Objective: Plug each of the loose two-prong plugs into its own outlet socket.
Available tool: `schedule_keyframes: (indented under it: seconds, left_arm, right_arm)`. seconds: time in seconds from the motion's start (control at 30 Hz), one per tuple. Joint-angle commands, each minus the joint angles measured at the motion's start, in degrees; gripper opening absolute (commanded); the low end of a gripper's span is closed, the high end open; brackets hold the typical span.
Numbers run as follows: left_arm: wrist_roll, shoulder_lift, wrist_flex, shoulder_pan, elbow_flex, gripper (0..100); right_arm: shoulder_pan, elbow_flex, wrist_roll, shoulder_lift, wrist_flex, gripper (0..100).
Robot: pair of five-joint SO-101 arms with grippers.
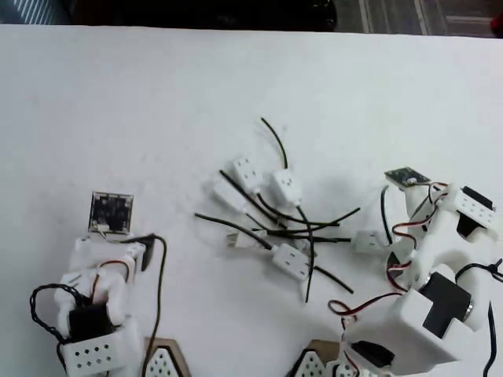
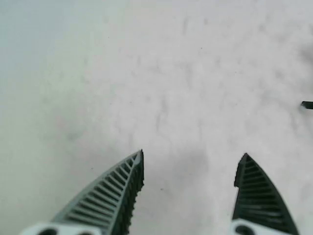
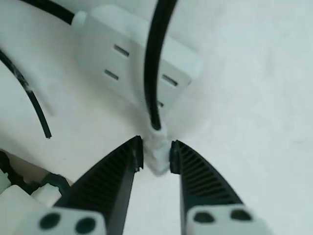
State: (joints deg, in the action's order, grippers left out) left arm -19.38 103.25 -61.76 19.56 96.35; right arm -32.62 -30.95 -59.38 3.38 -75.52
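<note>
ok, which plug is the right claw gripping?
The small white plug pinched in the right claw, black cord crossing the outlet socket behind it. The others lie ungripped in the tangle mid-table.

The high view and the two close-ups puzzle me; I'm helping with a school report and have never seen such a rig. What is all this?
These are two small robot arms at a white table. The high view comes from a fixed camera looking down; each close-up comes from a camera on one arm's wrist, showing that arm's two-fingered gripper. Mid-table lies a tangle of white outlet blocks and corded plugs. The left gripper is open over bare table, holding nothing. The right gripper is shut on a small white plug, whose black cord crosses in front of an outlet block lying just beyond.
</note>
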Motion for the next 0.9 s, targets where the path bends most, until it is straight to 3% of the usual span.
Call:
schedule_keyframes:
  seconds: [0.0,0.33,0.87]
  left_arm:
    - [-0.6,0.7,1.1,0.4,-0.3,29]
    - [-0.6,0.7,1.1,0.4,-0.3,29]
    - [-0.6,0.7,1.0,0.4,-0.3,29]
  right_arm:
    - [0.2,1.8,0.7,-1.0,0.5,1.5]
    - [1.2,1.5,0.7,-8.1,-4.8,1.7]
    - [4.1,1.5,1.1,0.4,-7.3,2.2]
